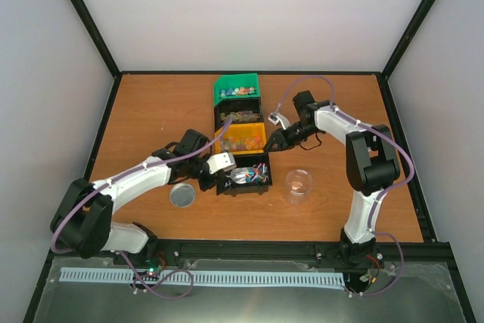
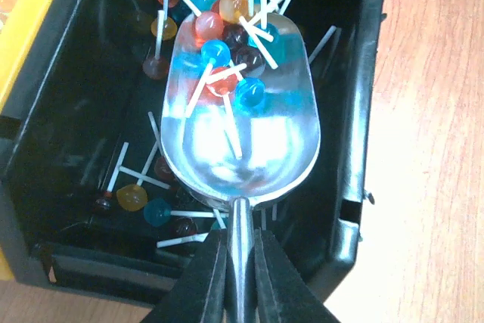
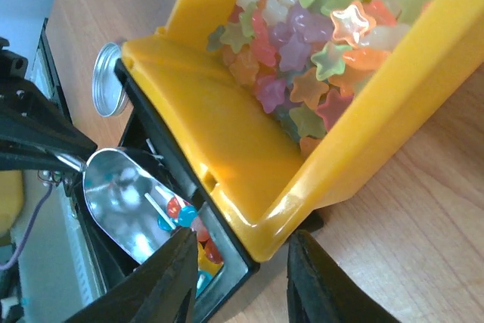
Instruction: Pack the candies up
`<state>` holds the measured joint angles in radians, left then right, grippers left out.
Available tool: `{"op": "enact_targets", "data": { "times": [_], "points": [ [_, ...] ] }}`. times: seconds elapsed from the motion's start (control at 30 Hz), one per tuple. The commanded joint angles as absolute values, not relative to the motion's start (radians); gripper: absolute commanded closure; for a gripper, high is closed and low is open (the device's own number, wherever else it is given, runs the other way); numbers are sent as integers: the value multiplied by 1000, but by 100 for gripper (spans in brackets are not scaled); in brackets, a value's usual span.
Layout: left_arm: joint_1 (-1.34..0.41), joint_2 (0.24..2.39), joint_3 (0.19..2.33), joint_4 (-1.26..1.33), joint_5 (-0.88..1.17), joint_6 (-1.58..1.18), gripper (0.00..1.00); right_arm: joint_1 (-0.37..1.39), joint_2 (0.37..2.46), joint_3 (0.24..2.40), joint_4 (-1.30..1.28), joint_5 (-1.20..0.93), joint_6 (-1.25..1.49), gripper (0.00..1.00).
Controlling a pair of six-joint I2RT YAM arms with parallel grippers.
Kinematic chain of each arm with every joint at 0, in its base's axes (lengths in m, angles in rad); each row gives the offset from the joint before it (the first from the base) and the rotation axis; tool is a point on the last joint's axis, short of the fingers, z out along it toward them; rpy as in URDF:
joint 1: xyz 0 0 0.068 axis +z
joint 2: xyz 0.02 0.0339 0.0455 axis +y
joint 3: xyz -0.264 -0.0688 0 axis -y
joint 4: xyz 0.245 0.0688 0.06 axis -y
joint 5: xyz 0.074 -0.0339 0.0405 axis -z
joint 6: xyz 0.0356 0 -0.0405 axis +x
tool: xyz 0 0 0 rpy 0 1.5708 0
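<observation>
left gripper [image 2: 240, 251]: clamped on scoop [image 2: 242, 134] handle
right gripper [image 3: 238, 262]: apart, astride yellow bin [image 3: 219, 134] corner
candies [image 2: 227, 43]: some in scoop, rest in black bin [image 2: 363, 111]
risk: spill on lift if tilted; stick snag on bin wall

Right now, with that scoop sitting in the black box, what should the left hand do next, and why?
Probably lift the scoop level, straight up out of the black bin. The left hand is shut on its handle, several lollipops lie in its bowl, and tipping would spill them.
</observation>
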<state>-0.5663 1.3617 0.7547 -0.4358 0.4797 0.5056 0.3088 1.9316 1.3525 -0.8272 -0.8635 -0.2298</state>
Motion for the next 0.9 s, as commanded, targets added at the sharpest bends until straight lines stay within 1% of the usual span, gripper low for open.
{"op": "enact_targets", "data": {
  "times": [0.0, 0.13, 0.33, 0.47, 0.63, 0.67, 0.73, 0.77, 0.87],
  "points": [
    [-543, 1291, 729, -379, 516, 561, 99, 289, 1858, 1356, -824, -856, -291, 63],
    [-479, 1234, 710, -422, 540, 578, 99, 273, 1833, 1376, -833, -857, -316, 56],
    [-367, 1177, 689, -515, 645, 650, 99, 246, 1788, 1384, -843, -887, -348, 40],
    [-332, 1135, 664, -524, 683, 688, 99, 167, 1740, 1375, -848, -923, -376, 30],
    [-317, 1102, 639, -533, 721, 701, 99, 82, 1642, 1338, -869, -948, -477, 18],
    [-315, 1095, 636, -528, 732, 695, 99, 69, 1620, 1326, -872, -947, -494, 10],
    [-313, 1077, 625, -515, 756, 686, 99, 49, 1575, 1291, -871, -932, -524, 3],
    [-313, 1068, 615, -498, 765, 675, 99, 45, 1553, 1275, -869, -923, -535, 0],
    [-313, 1059, 589, -458, 795, 660, 99, 43, 1496, 1229, -854, -906, -549, 0]
  ]
}}
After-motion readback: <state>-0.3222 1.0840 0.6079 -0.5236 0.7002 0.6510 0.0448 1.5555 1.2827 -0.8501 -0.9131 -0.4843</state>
